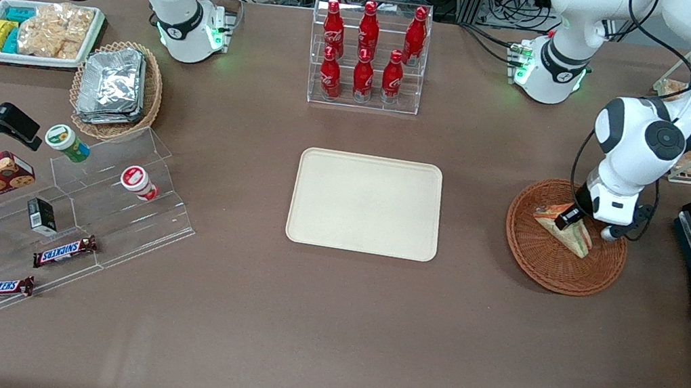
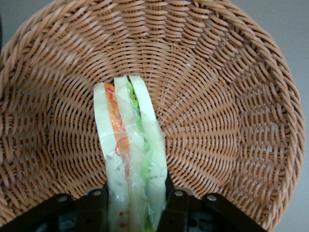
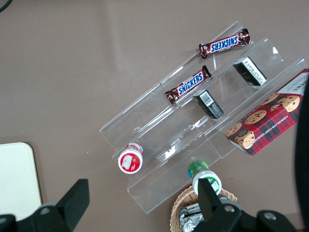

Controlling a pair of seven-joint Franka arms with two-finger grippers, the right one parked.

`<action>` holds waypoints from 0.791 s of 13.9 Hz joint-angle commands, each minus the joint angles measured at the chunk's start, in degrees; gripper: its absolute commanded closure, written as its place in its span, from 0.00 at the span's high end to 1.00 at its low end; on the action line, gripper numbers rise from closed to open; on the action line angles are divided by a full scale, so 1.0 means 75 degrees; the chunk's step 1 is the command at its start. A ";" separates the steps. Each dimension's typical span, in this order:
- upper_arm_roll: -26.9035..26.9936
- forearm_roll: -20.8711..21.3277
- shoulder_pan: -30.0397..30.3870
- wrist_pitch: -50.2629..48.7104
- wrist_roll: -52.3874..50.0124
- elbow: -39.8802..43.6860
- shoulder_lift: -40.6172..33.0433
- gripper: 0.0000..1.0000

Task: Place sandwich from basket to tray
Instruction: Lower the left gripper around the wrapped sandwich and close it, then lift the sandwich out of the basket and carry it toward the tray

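One sandwich [image 1: 568, 228] sits in one reddish basket [image 1: 544, 265] at center right of the front view, the gripper [image 1: 571, 217] closed on it. One cream tray [image 1: 366, 203] lies mid-frame. Six red bottles [image 1: 368, 40] stand at upper center. Two Snickers bars [image 1: 65, 251], two black boxes [image 1: 41, 216] and two cups [image 1: 138, 181] fill the lower left.

The pincer [image 1: 569, 218] sits low inside the basket [image 1: 537, 264], its fingers [image 2: 176, 208] pressed to both sides of the sandwich [image 2: 130, 159], ringed by the low wicker wall. Between basket and tray [image 1: 366, 202] lies bare table [image 1: 469, 240]. The tray's surface is bare. The bottle rack [image 1: 368, 53] stands farther from the front camera than the tray, well apart.
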 commanded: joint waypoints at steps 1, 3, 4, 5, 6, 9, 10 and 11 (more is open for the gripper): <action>-0.0029 -0.0036 -0.0302 0.0017 -0.0121 -0.0030 -0.0215 0.14; -0.0029 0.0068 -0.0314 -0.0391 -0.0028 0.0028 -0.0565 0.14; -0.0052 0.0116 -0.0349 -0.0823 0.0089 0.0156 -0.0753 0.14; -0.0145 0.0116 -0.0431 -0.1338 0.0415 0.0285 -0.0929 0.14; -0.0169 0.0116 -0.0443 -0.1761 0.0685 0.0402 -0.1093 0.14; -0.0170 0.0104 -0.0443 -0.2478 0.2205 0.0614 -0.1410 0.15; -0.0158 0.0104 -0.0443 -0.2584 0.2675 0.0673 -0.1469 0.15; -0.0170 0.0104 -0.0443 -0.2655 0.3098 0.0766 -0.1539 0.15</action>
